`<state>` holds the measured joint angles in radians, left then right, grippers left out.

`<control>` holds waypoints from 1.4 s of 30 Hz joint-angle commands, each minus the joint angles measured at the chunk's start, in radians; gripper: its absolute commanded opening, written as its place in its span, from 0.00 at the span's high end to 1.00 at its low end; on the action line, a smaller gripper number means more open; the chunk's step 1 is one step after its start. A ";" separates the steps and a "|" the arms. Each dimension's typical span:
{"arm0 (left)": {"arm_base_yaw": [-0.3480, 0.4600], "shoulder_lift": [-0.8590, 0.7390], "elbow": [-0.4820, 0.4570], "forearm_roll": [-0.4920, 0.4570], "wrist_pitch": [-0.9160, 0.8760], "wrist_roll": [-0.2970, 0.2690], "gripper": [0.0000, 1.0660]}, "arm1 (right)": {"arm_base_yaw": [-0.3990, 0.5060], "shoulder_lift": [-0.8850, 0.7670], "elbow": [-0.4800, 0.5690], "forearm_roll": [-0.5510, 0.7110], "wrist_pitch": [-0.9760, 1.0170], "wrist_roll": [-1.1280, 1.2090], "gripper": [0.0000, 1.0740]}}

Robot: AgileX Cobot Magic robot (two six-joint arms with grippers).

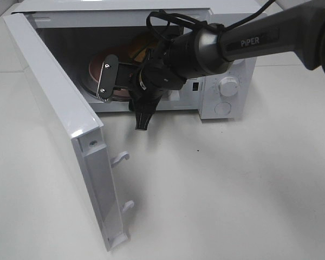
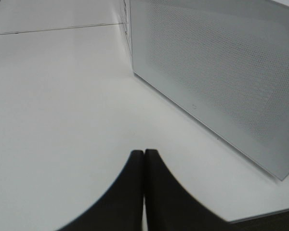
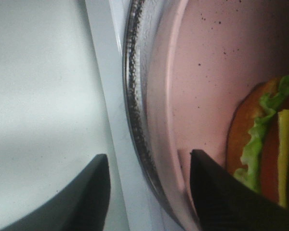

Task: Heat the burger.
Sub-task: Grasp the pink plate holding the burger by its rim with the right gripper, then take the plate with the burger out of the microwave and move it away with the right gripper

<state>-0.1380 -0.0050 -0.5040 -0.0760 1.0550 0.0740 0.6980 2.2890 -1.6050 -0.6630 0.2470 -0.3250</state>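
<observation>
Two tools: right tool (image 3: 147, 192) spread wide astride plate (image 3: 202, 72) rim, could drag burger (image 3: 267, 139) out; left tool (image 2: 144, 192) closed, empty.

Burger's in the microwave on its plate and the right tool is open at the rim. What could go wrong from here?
Right tool straddles the pink plate rim; pulling back could snag it and drag the plate and burger out. The right arm sits in the microwave doorway, so swinging the door shut now would hit it.
</observation>
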 commanded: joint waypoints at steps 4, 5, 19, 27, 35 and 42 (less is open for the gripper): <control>0.002 -0.009 0.003 -0.004 -0.015 -0.007 1.00 | -0.002 0.005 -0.006 -0.006 -0.020 0.011 0.72; 0.002 -0.009 0.003 -0.004 -0.015 -0.007 1.00 | -0.002 0.005 -0.006 -0.006 -0.014 0.011 0.76; 0.002 -0.009 0.003 -0.004 -0.015 -0.007 1.00 | 0.000 0.004 -0.006 -0.001 0.028 0.029 1.00; 0.002 -0.009 0.003 -0.004 -0.015 -0.007 1.00 | 0.000 -0.020 -0.006 -0.002 0.042 -0.003 1.00; 0.002 -0.009 0.003 -0.004 -0.015 -0.007 1.00 | 0.000 -0.069 -0.005 0.004 0.044 -0.066 1.00; 0.002 -0.009 0.003 -0.004 -0.015 -0.007 1.00 | 0.000 -0.095 -0.005 0.113 0.093 -0.195 1.00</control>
<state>-0.1380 -0.0050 -0.5040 -0.0760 1.0550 0.0740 0.7090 2.2240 -1.6060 -0.5290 0.3120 -0.4980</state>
